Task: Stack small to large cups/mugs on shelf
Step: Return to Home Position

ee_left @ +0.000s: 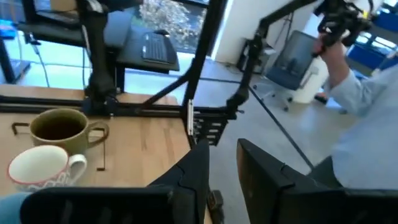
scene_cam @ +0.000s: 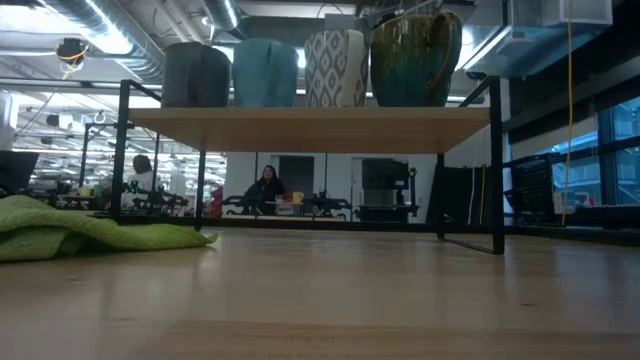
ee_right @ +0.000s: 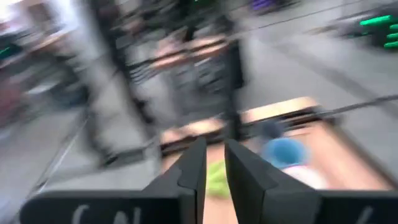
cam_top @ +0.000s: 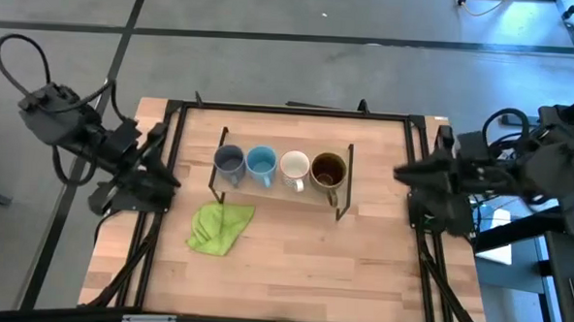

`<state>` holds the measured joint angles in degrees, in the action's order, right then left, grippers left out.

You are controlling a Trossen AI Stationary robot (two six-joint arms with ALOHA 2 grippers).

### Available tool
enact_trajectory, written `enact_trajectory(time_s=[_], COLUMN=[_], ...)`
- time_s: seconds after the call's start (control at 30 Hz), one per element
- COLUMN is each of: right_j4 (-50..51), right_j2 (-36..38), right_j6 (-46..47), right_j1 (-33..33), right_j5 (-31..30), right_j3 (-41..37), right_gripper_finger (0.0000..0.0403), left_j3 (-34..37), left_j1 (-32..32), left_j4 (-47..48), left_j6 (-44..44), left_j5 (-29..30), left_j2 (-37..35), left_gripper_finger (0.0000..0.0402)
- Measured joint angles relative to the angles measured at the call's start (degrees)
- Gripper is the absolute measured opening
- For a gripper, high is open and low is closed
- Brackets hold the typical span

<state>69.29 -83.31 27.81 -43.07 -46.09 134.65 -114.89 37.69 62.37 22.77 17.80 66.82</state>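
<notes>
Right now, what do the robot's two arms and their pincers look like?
Both are dark, near-black jointed arms built of chunky blocks. The left arm has a thick black cable looping off its rear; the right arm has a similar loop. Each ends in a pincer, the left pincer and the right pincer, with two flat, black, wedge-shaped fingers.

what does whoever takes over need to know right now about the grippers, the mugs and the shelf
Left gripper: slightly open, empty, at the left edge of the table.
Right gripper: slightly open, empty, at the right edge.
On the shelf, upright in one row: grey-blue mug, light blue mug, white mug, brown mug, the largest, nearest the right arm.
Green cloth lies on the table by the shelf's grey-blue end.
Done: all four mugs are placed.
Left: probably only parking both arms.
</notes>
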Motion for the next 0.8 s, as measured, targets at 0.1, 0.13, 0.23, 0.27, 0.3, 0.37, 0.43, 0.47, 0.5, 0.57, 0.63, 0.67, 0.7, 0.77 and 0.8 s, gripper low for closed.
enact_trajectory(time_s=[0.1,0.13,0.23,0.27,0.3,0.37,0.43,0.47,0.5,0.57,0.63,0.67,0.7,0.77,0.8], right_j4=[-4.24,-7.97,-17.66,-17.95,-17.84,-18.21,-21.62,-25.24,-29.57,-37.25,-46.45,-51.14,-55.97,-64.29,-66.60], right_j2=[0.78,0.91,1.82,2.04,2.13,2.27,2.36,2.54,2.76,4.96,9.34,11.66,13.97,18.49,21.05], right_j6=[-5.56,-9.54,-22.31,-24.57,-25.06,-23.71,-23.72,-25.04,-26.63,-27.88,-25.30,-24.04,-23.41,-23.31,-22.31], right_j1=[-0.31,-0.33,-0.30,-0.32,-0.38,-0.41,-0.23,-0.10,0.04,0.26,0.29,0.39,0.48,0.45,0.10], right_j5=[11.26,14.84,31.79,36.39,38.21,36.60,35.45,37.10,39.44,43.40,42.97,41.57,40.42,39.26,38.36], right_j3=[0.02,-0.02,-0.01,0.07,-0.29,-3.39,-8.98,-12.58,-16.90,-25.95,-35.62,-40.56,-45.68,-55.69,-60.71], right_gripper_finger=[0.0061,0.0061,0.0061,0.0061,0.0061,0.0061,0.0061,0.0061,0.0061,0.0061,0.0061,0.0061,0.0061,0.0061,0.0061], left_j3=[-0.04,-0.04,1.56,3.29,5.86,13.47,23.43,28.97,34.63,46.14,56.20,60.38,64.10,70.30,72.84], left_j1=[1.16,1.33,1.53,1.53,1.53,1.51,1.49,1.52,1.50,1.38,1.42,1.54,1.90,2.59,2.94], left_j4=[0.39,1.01,-1.65,-4.60,-8.25,-17.75,-27.26,-31.37,-36.21,-49.39,-61.34,-66.11,-70.24,-75.16,-75.77], left_j6=[-4.28,-5.93,-9.98,-13.15,-16.45,-22.12,-23.80,-23.44,-23.02,-23.33,-23.51,-23.30,-22.81,-20.99,-20.26], left_j5=[2.13,2.83,1.16,-0.78,-3.33,-11.79,-18.32,-19.58,-20.10,-23.18,-28.39,-30.32,-31.99,-33.34,-33.24], left_j2=[0.23,0.25,-0.93,-1.92,-3.18,-6.38,-10.36,-12.50,-14.53,-18.34,-22.75,-25.24,-27.63,-32.57,-35.03], left_gripper_finger=[0.0077,0.0077,0.0078,0.0077,0.0076,0.0074,0.0075,0.0076,0.0077,0.0078,0.0077,0.0076,0.0075,0.0075,0.0076])
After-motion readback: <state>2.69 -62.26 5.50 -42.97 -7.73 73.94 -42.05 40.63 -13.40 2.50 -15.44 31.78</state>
